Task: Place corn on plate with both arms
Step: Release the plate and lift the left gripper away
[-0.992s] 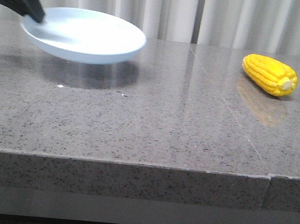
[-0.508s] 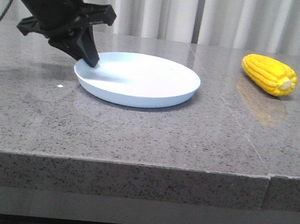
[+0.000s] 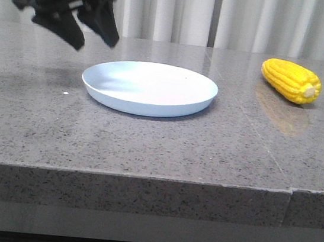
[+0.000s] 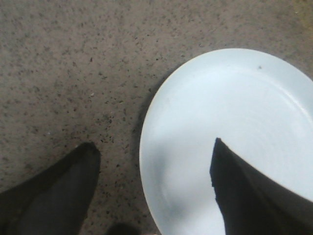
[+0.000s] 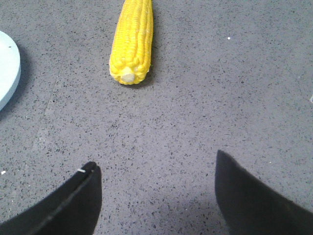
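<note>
Grey speckled stone table (image 3: 146, 149), polished; a seam runs through the top to the right of the plate. Pale curtain (image 3: 235, 17) hangs behind the far edge. A small white speck (image 3: 65, 93) lies on the stone just left of the plate.

Plate (image 3: 149, 88) sits flat on the table, pale bluish-white, nothing on it. One tiny dark fleck shows on its inner surface near the far rim.

Corn (image 3: 291, 81) lies on its side on the table, well apart from the plate, to the plate's right and a little farther back. Cream stub end points toward the camera and slightly right; its yellow reflection shows in the stone in front of it. Bare table between corn and plate; nothing stands in the way.

Left gripper (image 3: 96, 33) hangs in the air above and behind the plate's left rim, clear of it, holding nothing. Jaws spread wide. Left wrist view: one finger (image 4: 254, 196) is seen over the plate's interior, the other over bare stone beside the rim, with the plate's edge (image 4: 146, 147) running between them.

Right gripper (image 5: 155, 196) is out of the front view. Right wrist view: jaws wide apart, empty, both fingers (image 5: 73, 200) over bare stone. The corn (image 5: 132, 41) lies ahead of them, well apart, lengthwise along the gripper's line, stub end nearest the fingers. A sliver of the plate's rim (image 5: 9, 73) shows at the side, apart from the corn.
</note>
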`<state>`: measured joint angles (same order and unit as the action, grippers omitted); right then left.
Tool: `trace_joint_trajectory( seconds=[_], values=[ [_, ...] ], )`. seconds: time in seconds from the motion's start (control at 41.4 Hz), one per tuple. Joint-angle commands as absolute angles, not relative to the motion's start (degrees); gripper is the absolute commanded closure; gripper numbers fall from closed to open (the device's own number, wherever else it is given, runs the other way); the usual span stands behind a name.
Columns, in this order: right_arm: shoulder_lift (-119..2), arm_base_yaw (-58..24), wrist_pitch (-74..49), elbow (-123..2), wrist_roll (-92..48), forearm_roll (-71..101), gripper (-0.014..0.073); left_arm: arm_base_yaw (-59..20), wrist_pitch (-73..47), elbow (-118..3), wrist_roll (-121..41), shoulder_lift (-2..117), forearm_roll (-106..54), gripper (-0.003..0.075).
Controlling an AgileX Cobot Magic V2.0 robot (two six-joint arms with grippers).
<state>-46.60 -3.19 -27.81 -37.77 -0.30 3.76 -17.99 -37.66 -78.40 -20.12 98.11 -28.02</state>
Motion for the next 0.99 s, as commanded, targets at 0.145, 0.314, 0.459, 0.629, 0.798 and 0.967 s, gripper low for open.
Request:
trace_joint_trajectory(
  seconds=[0.145, 0.314, 0.459, 0.629, 0.798, 0.967],
  values=[
    [-46.4, -3.1, -24.2, -39.7, -0.6, 3.5, 0.0072, -24.0, -40.6, -77.9, -21.9, 84.9, -21.5, 0.0226],
    [-46.4, -3.1, -24.2, -39.7, -0.6, 3.5, 0.0072, -32.0, -40.9, -73.4, -21.7, 77.8, -18.1, 0.0226],
    [-46.4, -3.1, -24.2, -39.7, -0.6, 3.5, 0.0072, -38.8, -42.1, -68.9, -12.9, 72.1, -8.8, 0.0226],
    [-46.4, -3.1, -24.2, -39.7, -0.6, 3.5, 0.0072, -41.6, -44.7, -65.0, -3.3, 65.1, 0.4, 0.0226],
    [-46.4, -3.1, -24.2, -39.7, -0.6, 3.5, 0.0072, -41.6, -44.2, -60.7, -2.6, 57.3, 0.4, 0.0226],
    [-46.4, -3.1, -24.2, -39.7, -0.6, 3.5, 0.0072, -41.6, -43.2, -58.4, -2.6, 52.8, 0.4, 0.0226]
  ],
)
